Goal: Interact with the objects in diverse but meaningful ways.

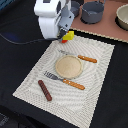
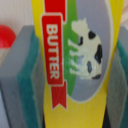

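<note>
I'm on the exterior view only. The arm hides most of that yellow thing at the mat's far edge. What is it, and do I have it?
Observer: It's a butter packet; the wrist view shows a red BUTTER banner and a cow on it.
Operator: Is it gripped?
Observer: Yes, it sits between the hand's green-padded fingers, one on each side.
Operator: Anything else close to it?
Observer: The wrist view shows something red, blurred, just beyond one finger; I can't tell what.

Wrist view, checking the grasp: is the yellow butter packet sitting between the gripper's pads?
Yes, the butter packet fills the space between the two green-faced pads of the gripper, touching both.
</note>
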Robot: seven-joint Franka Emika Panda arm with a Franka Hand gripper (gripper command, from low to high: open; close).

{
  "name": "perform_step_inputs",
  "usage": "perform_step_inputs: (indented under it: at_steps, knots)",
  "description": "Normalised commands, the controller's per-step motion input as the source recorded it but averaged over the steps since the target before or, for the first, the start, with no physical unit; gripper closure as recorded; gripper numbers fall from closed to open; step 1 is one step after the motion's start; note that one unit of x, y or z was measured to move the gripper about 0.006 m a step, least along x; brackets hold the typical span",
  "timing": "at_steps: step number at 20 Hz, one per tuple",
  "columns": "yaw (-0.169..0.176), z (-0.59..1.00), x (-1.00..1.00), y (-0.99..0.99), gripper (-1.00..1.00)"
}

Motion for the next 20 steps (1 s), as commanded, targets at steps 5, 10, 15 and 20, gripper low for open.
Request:
perform_step_inputs:
  at_steps: [5,10,15,20]
  knots:
    - [-0.063,0.07,0.71,0.46,1.0]
    - [-0.064,0.03,0.69,0.46,1.0]
    - [-0.058,0.0,0.65,0.49,1.0]
    - [-0.052,-0.02,0.56,0.46,1.0]
